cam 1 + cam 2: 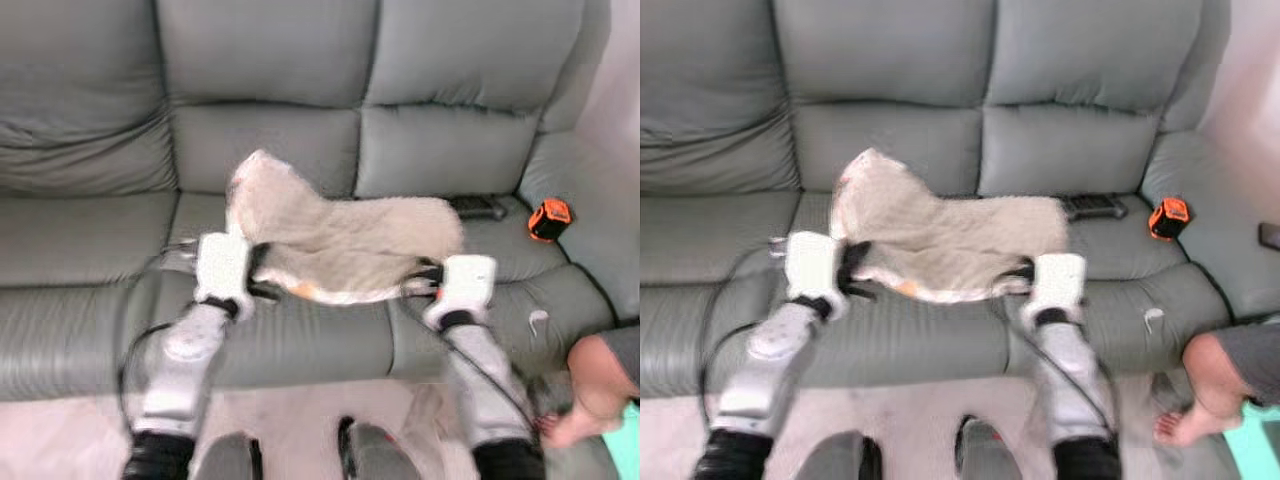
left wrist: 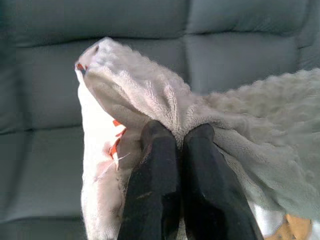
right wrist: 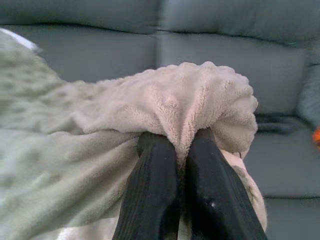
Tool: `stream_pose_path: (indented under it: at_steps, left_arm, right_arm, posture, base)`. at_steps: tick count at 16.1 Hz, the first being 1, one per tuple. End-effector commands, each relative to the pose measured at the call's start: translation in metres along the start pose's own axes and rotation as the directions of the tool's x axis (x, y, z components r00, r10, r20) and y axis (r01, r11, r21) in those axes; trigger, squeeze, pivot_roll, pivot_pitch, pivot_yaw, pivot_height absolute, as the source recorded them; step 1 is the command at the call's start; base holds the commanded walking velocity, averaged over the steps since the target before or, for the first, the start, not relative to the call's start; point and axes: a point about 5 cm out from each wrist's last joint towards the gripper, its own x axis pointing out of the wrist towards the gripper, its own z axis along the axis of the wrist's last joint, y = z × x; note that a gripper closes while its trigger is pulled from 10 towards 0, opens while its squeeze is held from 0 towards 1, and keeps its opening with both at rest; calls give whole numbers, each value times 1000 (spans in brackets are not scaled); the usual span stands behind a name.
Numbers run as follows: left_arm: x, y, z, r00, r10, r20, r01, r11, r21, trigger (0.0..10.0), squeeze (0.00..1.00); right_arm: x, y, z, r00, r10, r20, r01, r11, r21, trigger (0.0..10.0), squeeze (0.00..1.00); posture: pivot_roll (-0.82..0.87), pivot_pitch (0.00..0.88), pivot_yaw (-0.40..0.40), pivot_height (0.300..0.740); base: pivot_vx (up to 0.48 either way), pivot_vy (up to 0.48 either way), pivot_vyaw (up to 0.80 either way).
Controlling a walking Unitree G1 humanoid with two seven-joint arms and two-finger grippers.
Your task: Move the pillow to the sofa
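Observation:
A beige fuzzy pillow [image 1: 340, 240] with a white and orange underside hangs between my two arms, just above the seat of the grey sofa [image 1: 300, 330]. My left gripper [image 1: 262, 270] pinches its left edge, and in the left wrist view the fingers [image 2: 160, 150] are pressed together on a fold of the pillow [image 2: 165, 100]. At the right edge my right gripper [image 1: 425, 275] does the same; the right wrist view has its fingers [image 3: 200, 150] clamped on bunched plush [image 3: 190, 100].
A dark remote [image 1: 478, 207] and an orange tape measure [image 1: 549, 219] lie on the right sofa seat. A person's bare foot and knee [image 1: 590, 395] are at the lower right on the floor. The sofa backrest rises behind the pillow.

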Motion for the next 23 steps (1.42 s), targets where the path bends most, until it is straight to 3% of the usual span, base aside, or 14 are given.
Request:
stream_pose_path:
  at_steps: [1,8,13,21,23]
  left_arm:
    - [3,-13,7,998,-49,33,50,999,-2,10000,0]
    - [3,-9,5,998,42,41,-41,999,-15,10000,0]
    - [3,-13,6,999,17,40,-17,1000,-19,10000,0]
    - [3,-14,6,999,15,40,-14,1000,-18,10000,0]
    - [3,-14,7,999,6,45,-5,1000,-24,10000,0]
  right_arm:
    - [2,-5,6,1000,-6,31,6,1000,-11,10000,0]
    - [0,-3,5,999,7,35,-6,1000,-16,10000,0]
    - [-1,-4,5,999,6,38,-5,1000,-25,10000,0]
    - [-2,-4,4,999,5,37,-4,1000,-27,10000,0]
    - [-1,-4,4,999,4,38,-3,1000,-25,10000,0]
  posture:
    - [-4,132,-51,740]
    - [-2,138,-52,740]
    - [-8,141,-54,740]
    - [-7,146,-53,646]
    - [-8,147,-52,641]
  base:
    - [0,480,0]
    - [0,0,0]
    - [0,0,0]
    - [0,0,0]
    - [0,0,0]
